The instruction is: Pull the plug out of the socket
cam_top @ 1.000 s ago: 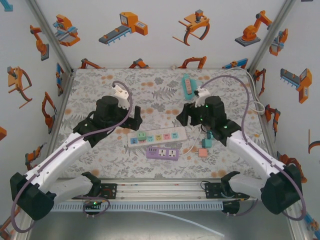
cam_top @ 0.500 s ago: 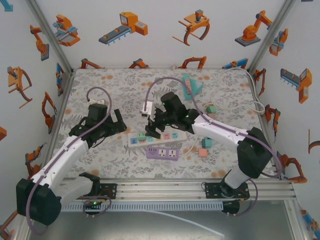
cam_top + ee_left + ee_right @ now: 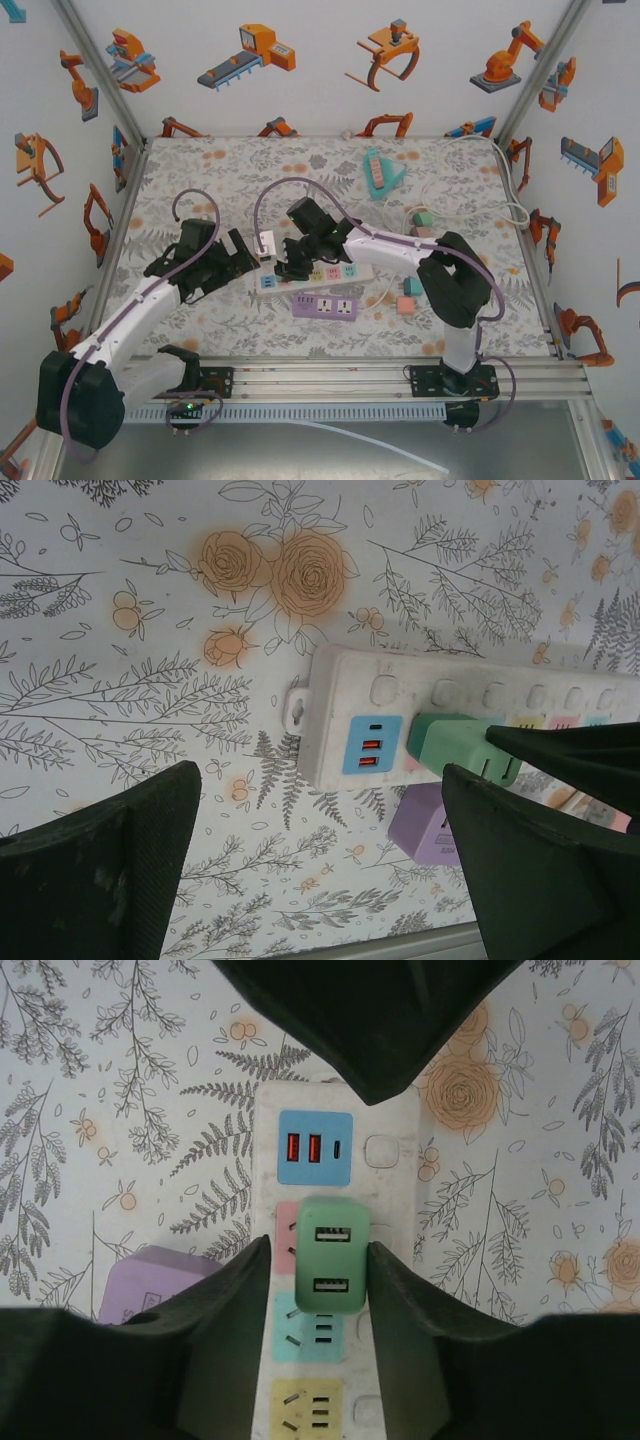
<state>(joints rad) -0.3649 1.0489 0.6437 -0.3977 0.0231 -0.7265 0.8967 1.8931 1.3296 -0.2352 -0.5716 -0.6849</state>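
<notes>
Two fingers of the right gripper (image 3: 320, 1252) are set either side of the green plug (image 3: 333, 1255), one touching it, a sliver of gap seen at the other; whether it is pinched cannot be told. The plug is seated in the white power strip (image 3: 395, 1210), in the socket just beside the blue USB panel (image 3: 315, 1147), its port face turned upward and its long axis laid along the strip. The left gripper (image 3: 320, 772) is held wide apart at the strip's USB end.
</notes>
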